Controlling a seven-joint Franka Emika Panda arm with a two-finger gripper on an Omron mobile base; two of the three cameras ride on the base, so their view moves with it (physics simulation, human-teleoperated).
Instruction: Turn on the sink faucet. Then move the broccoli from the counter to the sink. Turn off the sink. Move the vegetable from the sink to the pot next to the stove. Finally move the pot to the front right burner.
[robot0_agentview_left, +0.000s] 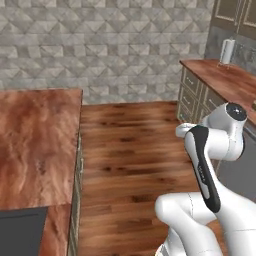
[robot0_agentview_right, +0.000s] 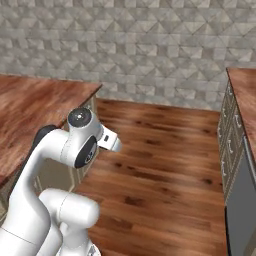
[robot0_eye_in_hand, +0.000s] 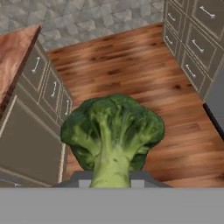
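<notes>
The broccoli (robot0_eye_in_hand: 113, 131) hangs close in front of the hand camera, its bumpy green head up and its pale stem down between the fingers. My gripper (robot0_eye_in_hand: 112, 178) is shut on the stem, and the fingers are mostly hidden behind it. The floret is held over the wooden floor (robot0_eye_in_hand: 131, 70), between two runs of cabinets. The reddish-brown counter (robot0_agentview_left: 35, 145) lies to the left. A flat black panel (robot0_agentview_left: 20, 230) is set into its near corner; I cannot tell whether it is the sink or the stove. The faucet and the pot are out of view.
My folded white arm (robot0_agentview_left: 205, 165) stands over the open floor (robot0_agentview_right: 160, 160). A second counter (robot0_agentview_left: 225, 80) with drawers runs along the right and carries a white roll (robot0_agentview_left: 227, 51). A grey appliance front (robot0_agentview_right: 240, 220) sits below it. A tiled wall (robot0_agentview_right: 130, 45) closes the far end.
</notes>
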